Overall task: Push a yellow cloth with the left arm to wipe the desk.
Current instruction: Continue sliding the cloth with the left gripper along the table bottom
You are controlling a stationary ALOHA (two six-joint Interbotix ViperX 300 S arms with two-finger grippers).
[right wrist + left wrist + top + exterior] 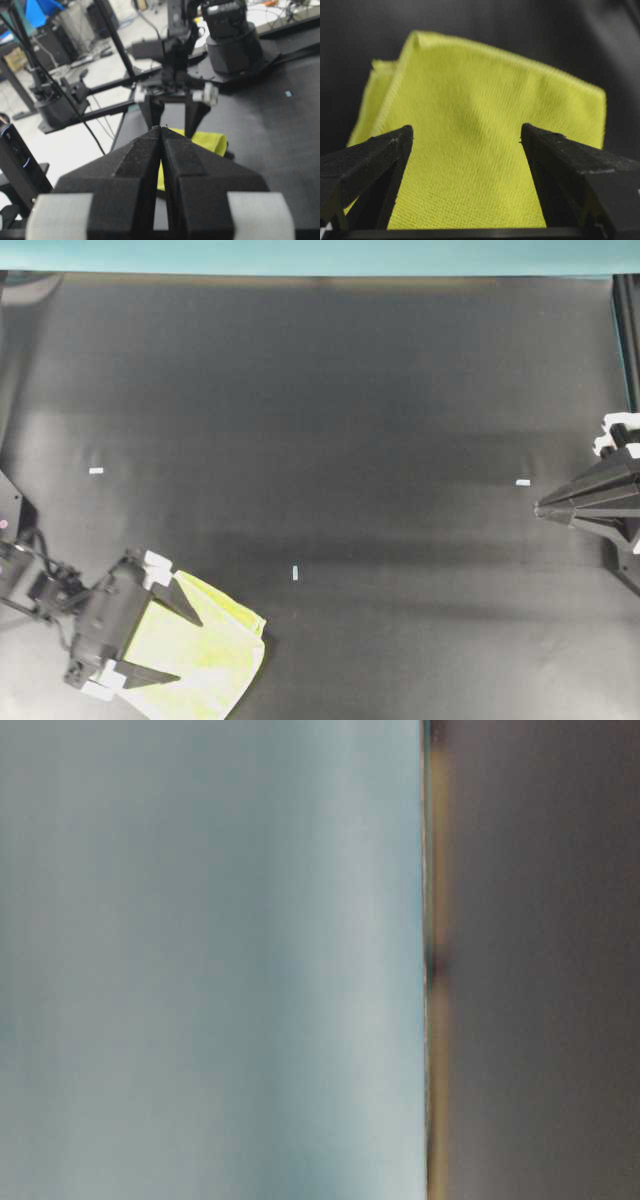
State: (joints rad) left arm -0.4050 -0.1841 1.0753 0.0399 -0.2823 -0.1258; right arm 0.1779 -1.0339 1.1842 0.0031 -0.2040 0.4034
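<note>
My view, matte black desk point(330, 390), yellow cloth point(205, 655) flat on it, white tape marks point(295, 573) beyond the cloth

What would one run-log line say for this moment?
left gripper: open, over yellow cloth | right gripper: shut, idle | desk

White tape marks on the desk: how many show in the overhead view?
3: one at left, one near the middle, one at right. The yellow cloth or arms may hide others.

We see a lime-yellow cloth point(205, 655) with a fine woven texture, a matte black counter point(350, 420) dotted with white tape marks point(96, 471), and a teal strip point(320, 256).
</note>
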